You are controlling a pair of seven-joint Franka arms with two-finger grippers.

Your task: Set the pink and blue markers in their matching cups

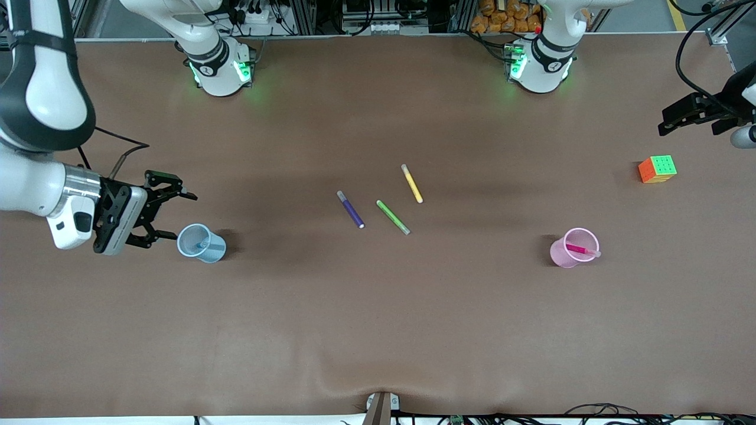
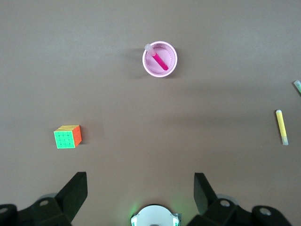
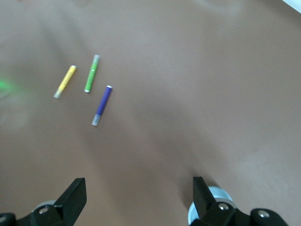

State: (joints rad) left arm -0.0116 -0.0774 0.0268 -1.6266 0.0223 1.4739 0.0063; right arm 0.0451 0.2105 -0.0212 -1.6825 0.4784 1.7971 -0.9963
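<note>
- Our right gripper (image 1: 168, 217) hangs just beside the blue cup (image 1: 202, 243), at the right arm's end of the table. Its fingers are spread wide and hold nothing.
- The cup stands upright. We can see a bit of blue down inside it, which we think is the blue marker (image 1: 202, 243), but it is too small to be sure.
- The pink marker (image 1: 582, 250) leans inside the pink cup (image 1: 572, 248), with its pale cap poking over the rim. That cup stands near the left arm's end of the table.
- Our left gripper (image 1: 685, 115) waits up high over that end, above the colour cube (image 1: 657, 169). In the left wrist view its fingers are spread apart and hold nothing.
- So we think both markers sit in their cups, and nothing is left to pick up.
- The purple marker (image 1: 350, 209), green marker (image 1: 393, 217) and yellow marker (image 1: 411, 183) lie flat in the middle of the table. We leave them there.
</note>
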